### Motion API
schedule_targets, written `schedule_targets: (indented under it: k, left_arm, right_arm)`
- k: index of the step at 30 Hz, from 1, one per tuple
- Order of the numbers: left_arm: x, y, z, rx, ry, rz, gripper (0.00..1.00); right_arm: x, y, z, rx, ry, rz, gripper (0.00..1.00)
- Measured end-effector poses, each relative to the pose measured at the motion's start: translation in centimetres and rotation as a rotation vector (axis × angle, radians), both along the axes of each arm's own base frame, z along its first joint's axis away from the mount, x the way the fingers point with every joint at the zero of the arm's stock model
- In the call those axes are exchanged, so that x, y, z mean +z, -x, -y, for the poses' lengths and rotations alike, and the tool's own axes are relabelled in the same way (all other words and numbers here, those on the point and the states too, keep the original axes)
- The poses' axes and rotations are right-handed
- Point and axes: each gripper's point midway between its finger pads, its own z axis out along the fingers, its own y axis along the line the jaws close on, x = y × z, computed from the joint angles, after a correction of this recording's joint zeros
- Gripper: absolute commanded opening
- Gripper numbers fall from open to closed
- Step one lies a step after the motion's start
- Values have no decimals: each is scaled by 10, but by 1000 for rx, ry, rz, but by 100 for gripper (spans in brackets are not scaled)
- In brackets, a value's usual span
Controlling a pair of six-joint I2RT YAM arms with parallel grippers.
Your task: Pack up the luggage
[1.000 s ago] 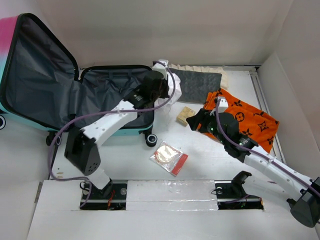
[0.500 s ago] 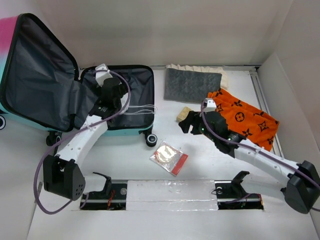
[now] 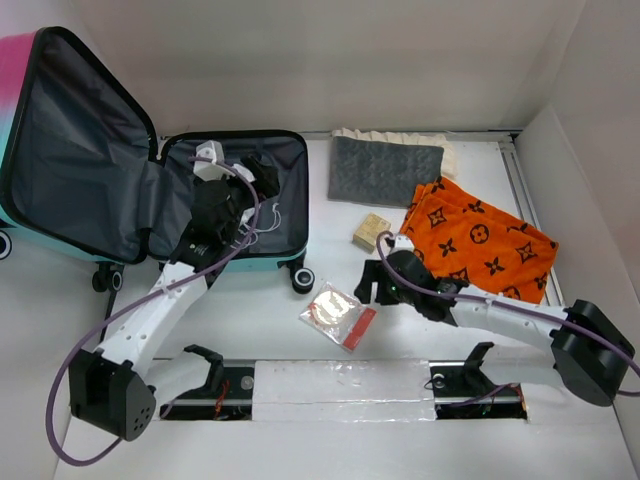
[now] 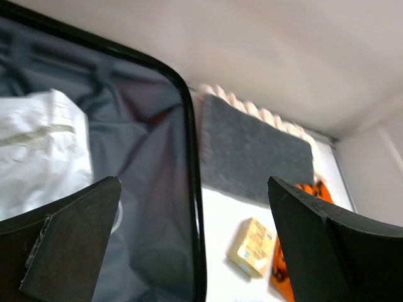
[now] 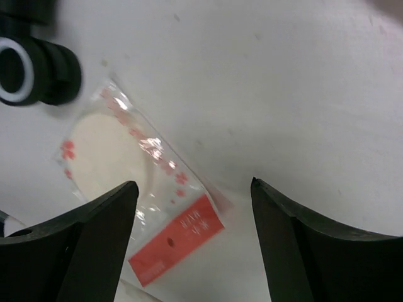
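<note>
luggage: small hard-shell suitcase (image 3: 70,150), pink-to-turquoise shell, dark grey fabric lining, black zipper trim, black wheels

where it sits: far left of the white table (image 3: 420,330), lying wide open. The lid is tipped back toward the left wall and the base half is flat, wheels facing the arms

left gripper (image 4: 193,189): right over the base half near its right rim, jaws spread wide, nothing in them

inside: a white crumpled bundle (image 4: 38,151) lies on the lining just left of that gripper, apart from the fingers

in the way: the left arm reaches over the front wall and hides part of the base from the top camera

right gripper (image 5: 192,185): well clear of the suitcase, low above a clear plastic packet with a red label (image 3: 338,315), jaws wide and holding nothing

around: the packet is near a front wheel (image 5: 38,69). Farther right are a small tan box (image 3: 371,231), a folded grey towel (image 3: 385,170) and an orange cloth with black monogram print (image 3: 480,240)
</note>
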Motion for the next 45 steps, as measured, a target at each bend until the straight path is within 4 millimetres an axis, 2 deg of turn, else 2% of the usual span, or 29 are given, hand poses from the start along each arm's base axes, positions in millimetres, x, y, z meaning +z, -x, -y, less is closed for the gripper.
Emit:
schedule_targets:
  k: [4,7,10,12,14,16,18,19,20,22,23,24,26,30,33,35,38,42,45]
  left_arm:
    - [-22,2,16,-85,11,-25,100]
    - [-36,-2,31,-151,19,-44,100]
    - [-39,-2,45,-225,36,-35,100]
    - [-35,-1,53,-266,48,-14,100]
    - [-31,0,59,-299,56,2,100]
    - [-29,0,62,-319,60,11,92]
    - [-29,-1,66,-337,62,17,88]
    - [-30,-1,68,-348,63,16,75]
    - [-32,-2,70,-357,65,13,73]
    - [-37,-4,75,-376,62,4,71]
    - [-39,-5,76,-383,62,-3,66]
    - [-42,-6,78,-391,64,-9,65]
    - [-47,-8,80,-400,62,-19,64]
    - [-50,-9,82,-407,62,-23,54]
    - [-46,-11,84,-411,65,-15,47]
    - [-39,-14,86,-413,67,-2,47]
    - [-22,-19,87,-412,73,32,47]
    - [12,-26,84,-380,87,103,48]
    - [39,-22,75,-341,103,160,48]
  right_arm:
    - [-29,26,24,-72,26,-118,78]
    - [-37,34,30,-103,25,-162,78]
    - [-37,36,24,-101,-5,-183,75]
    - [-37,36,16,-90,-33,-194,71]
    - [-37,35,7,-71,-64,-200,64]
    - [-39,34,-2,-54,-92,-213,62]
    - [-39,34,-10,-40,-117,-221,55]
    - [-40,34,-13,-36,-127,-229,51]
    - [-41,34,-15,-34,-133,-234,41]
    - [-45,36,-16,-35,-136,-252,30]
    - [-47,36,-16,-39,-138,-258,23]
    - [-48,38,-15,-41,-137,-263,12]
    - [-51,41,-12,-48,-137,-274,2]
    - [-51,44,-6,-58,-127,-279,0]
    - [-43,45,0,-60,-117,-256,0]
    - [-27,42,4,-63,-120,-217,0]
    - [21,29,2,-61,-174,-107,0]
    - [113,6,-13,-32,-281,76,0]
    - [182,-13,-30,-2,-354,210,0]
